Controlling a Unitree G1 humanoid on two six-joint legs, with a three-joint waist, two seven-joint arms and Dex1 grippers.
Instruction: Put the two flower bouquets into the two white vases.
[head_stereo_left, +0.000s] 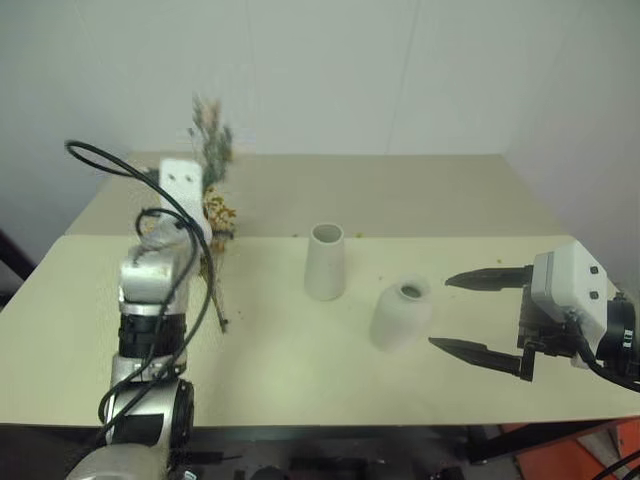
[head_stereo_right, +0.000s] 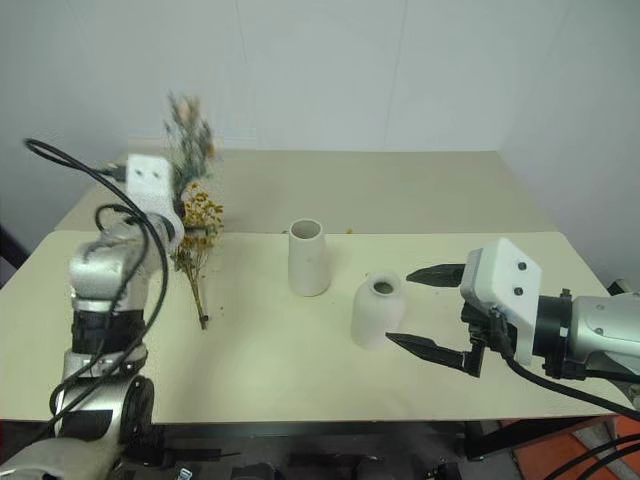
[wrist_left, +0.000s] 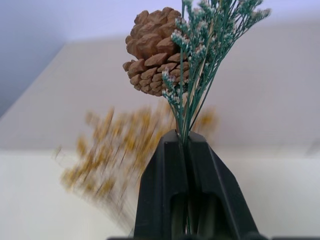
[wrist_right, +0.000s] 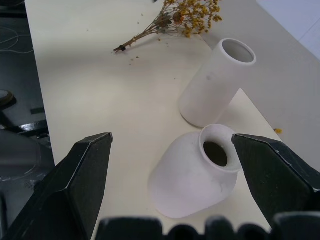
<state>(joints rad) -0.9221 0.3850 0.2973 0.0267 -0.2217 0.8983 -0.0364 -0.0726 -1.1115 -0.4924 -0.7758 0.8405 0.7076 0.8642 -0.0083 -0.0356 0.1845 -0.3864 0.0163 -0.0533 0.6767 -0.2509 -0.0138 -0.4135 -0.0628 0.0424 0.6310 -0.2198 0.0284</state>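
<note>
The left pincer (wrist_left: 187, 150) is pressed together on the stems of the grey-green bouquet (head_stereo_right: 187, 135), which stands upright above it with a pine cone (wrist_left: 152, 52) among the sprigs. Just below and beside this pincer, the yellow bouquet (head_stereo_right: 200, 225) lies on the table (head_stereo_right: 300, 370); it rests free. To the pincer's right stand the 2 white vases, both empty: the taller cone vase (head_stereo_right: 308, 257) nearer, the shorter round vase (head_stereo_right: 377, 310) beyond it. The right pincer (head_stereo_right: 425, 310) is spread wide, holding nothing, just beside the round vase. So 0 of 2 bouquets are placed; 1 is lifted, both insertions remain.
</note>
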